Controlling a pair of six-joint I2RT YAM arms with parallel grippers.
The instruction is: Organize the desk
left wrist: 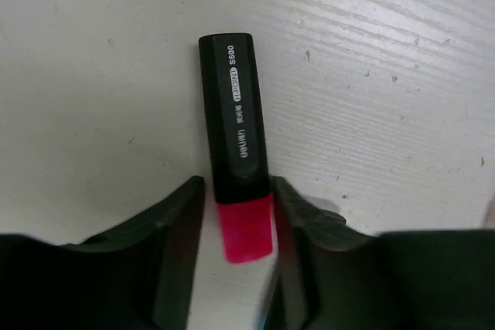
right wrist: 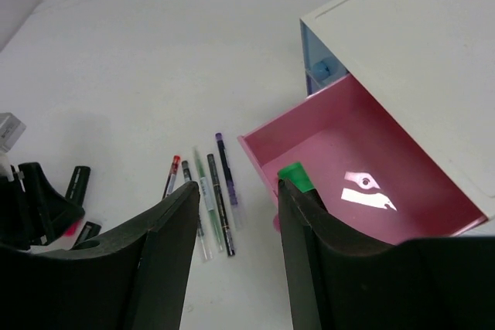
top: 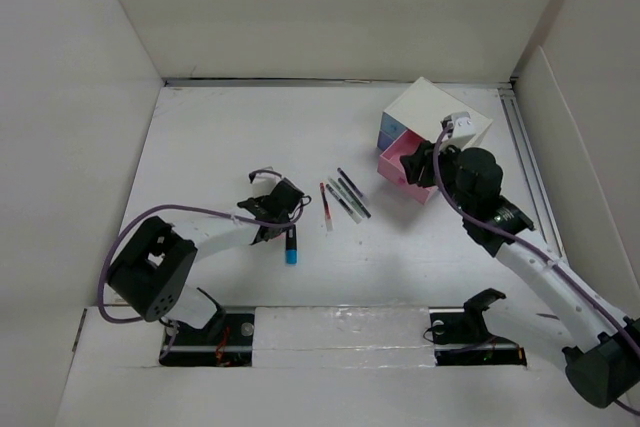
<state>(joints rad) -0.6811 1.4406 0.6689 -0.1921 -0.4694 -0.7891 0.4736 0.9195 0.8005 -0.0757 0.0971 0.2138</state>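
On the white desk (top: 220, 147), my left gripper (top: 275, 203) is low over a black highlighter (left wrist: 234, 113) with a pink end. In the left wrist view the gripper (left wrist: 236, 183) is open, its jaws close on either side of the highlighter. The right jaw touches it and a thin gap shows at the left jaw. My right gripper (top: 432, 159) is open and empty, over the front edge of an open pink drawer (right wrist: 332, 137). In the right wrist view the gripper (right wrist: 236, 187) has a green-capped item (right wrist: 294, 175) in the drawer beside its right finger.
A white drawer box (top: 440, 112) stands at the back right, with blue drawers beside the pink one. Several pens (top: 342, 197) lie side by side mid-desk and also show in the right wrist view (right wrist: 209, 191). A blue-capped highlighter (top: 291, 247) lies near my left gripper. White walls enclose the desk.
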